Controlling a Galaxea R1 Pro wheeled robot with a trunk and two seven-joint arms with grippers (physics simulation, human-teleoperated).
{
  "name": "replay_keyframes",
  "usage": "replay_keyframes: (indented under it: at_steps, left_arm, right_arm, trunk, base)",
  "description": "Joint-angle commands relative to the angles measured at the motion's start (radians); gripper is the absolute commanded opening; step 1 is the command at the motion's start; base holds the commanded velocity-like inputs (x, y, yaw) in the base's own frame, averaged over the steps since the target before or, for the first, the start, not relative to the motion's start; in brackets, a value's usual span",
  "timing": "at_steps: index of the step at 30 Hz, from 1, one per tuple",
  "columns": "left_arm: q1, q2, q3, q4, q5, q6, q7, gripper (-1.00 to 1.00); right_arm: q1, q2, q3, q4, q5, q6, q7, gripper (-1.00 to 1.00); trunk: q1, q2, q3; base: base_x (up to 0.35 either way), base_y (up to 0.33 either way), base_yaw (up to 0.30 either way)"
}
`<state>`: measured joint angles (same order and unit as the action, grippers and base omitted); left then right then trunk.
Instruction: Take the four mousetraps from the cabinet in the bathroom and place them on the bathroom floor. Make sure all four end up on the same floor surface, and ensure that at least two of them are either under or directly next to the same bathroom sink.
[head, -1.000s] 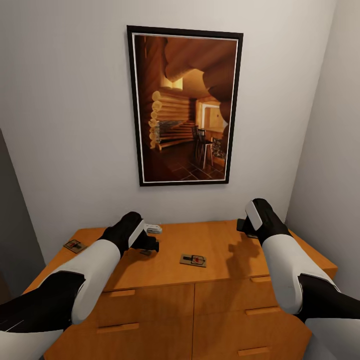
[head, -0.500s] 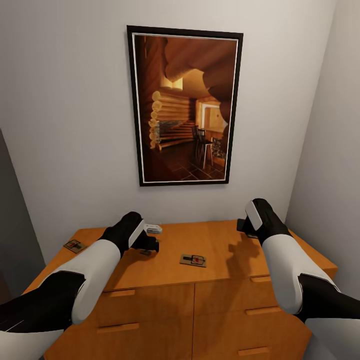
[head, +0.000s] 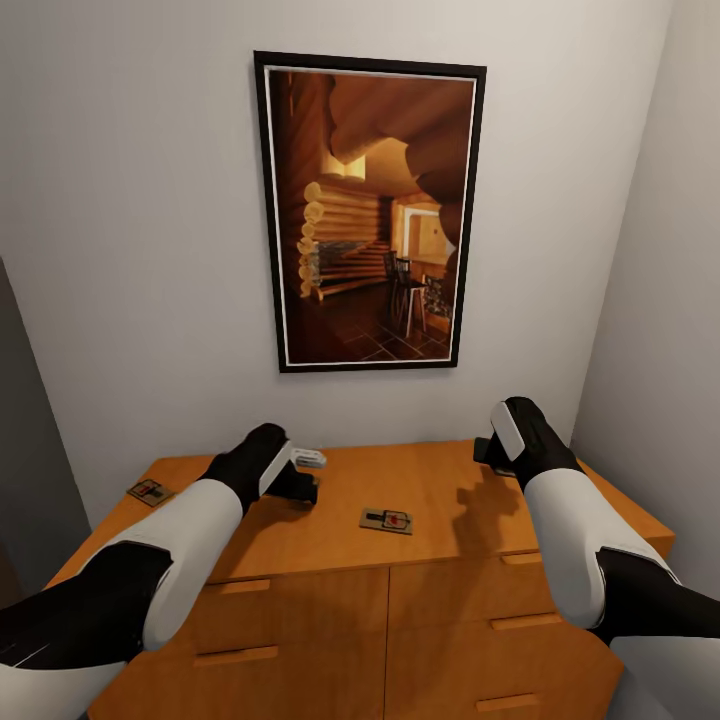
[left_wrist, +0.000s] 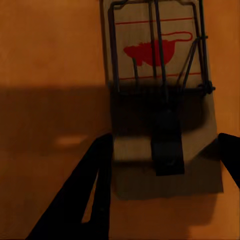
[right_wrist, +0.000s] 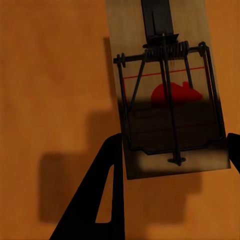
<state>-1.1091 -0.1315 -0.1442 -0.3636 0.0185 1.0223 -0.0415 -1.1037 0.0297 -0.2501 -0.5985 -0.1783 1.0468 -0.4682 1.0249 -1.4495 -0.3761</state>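
Both our pincers are closed, the left pincer (left_wrist: 162, 187) on one mousetrap (left_wrist: 160, 95) and the right pincer (right_wrist: 172, 187) on another (right_wrist: 167, 95) above the cabinet (head: 330, 540) worktop, and these flat traps could slip away if we pinch crooked.

both arms reach forward from the lower corners of the head view, each with a white forearm ending in a black wrist. the left arm angles inward toward the middle, and the left gripper (head: 300, 487) points downward at its tip. the right arm rises more steeply, and the right gripper (head: 489, 452) sits behind its wrist, mostly hidden in that view. in the left wrist view, two dark fingers (left_wrist: 95, 190) stand spread wide apart, one at each side. the right wrist view shows the same wide spread of its fingers (right_wrist: 105, 195).
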Motion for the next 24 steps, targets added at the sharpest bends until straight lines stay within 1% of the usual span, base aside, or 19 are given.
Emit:
replay_keyframes:
  at_steps: [1, 5, 12, 17, 21, 23, 24]
  left_arm:
    - [0.000, 0.001, -0.018, 0.031, -0.016, 0.002, -0.006, -1.00]
    - [0.000, 0.001, -0.029, 0.031, -0.016, 0.002, -0.006, -1.00]
    - [0.000, 0.004, -0.033, 0.030, -0.017, 0.001, -0.006, -1.00]
    - [0.000, 0.008, -0.035, 0.010, -0.017, 0.002, -0.005, -1.00]
    - [0.000, 0.009, -0.035, -0.065, -0.014, 0.012, -0.007, -1.00]
    - [0.000, 0.010, -0.030, -0.152, -0.012, 0.018, -0.007, -1.00]
    - [0.000, 0.010, -0.030, -0.166, -0.012, 0.018, -0.007, -1.00]
  right_arm:
    - [-0.001, 0.001, -0.004, -0.001, -0.012, 0.000, -0.009, -1.00]
    - [-0.001, 0.001, -0.005, -0.001, -0.013, 0.000, -0.009, -1.00]
    - [-0.001, 0.001, -0.005, -0.001, -0.013, 0.000, -0.009, -1.00]
    - [-0.001, 0.000, -0.005, -0.001, -0.013, 0.000, -0.009, -1.00]
    - [-0.001, 0.000, -0.005, -0.001, -0.012, 0.000, -0.009, -1.00]
    - [-0.001, -0.001, -0.004, -0.001, -0.012, 0.000, -0.010, -1.00]
    - [-0.001, -0.003, -0.004, -0.001, -0.012, 0.000, -0.010, -1.00]
  trunk:
    - [0.000, 0.000, -0.002]
    - [0.000, 0.000, -0.002]
    - [0.000, 0.000, -0.002]
    - [0.000, 0.000, -0.002]
    - [0.000, 0.000, -0.002]
    - [0.000, 0.000, -0.002]
    - [0.000, 0.000, -0.002]
  base:
    - [0.000, 0.000, 0.000]
    - [0.000, 0.000, 0.000]
    - [0.000, 0.000, 0.000]
    - [0.000, 0.000, 0.000]
    - [0.000, 0.000, 0.000]
    - [0.000, 0.000, 0.000]
    - [0.000, 0.000, 0.000]
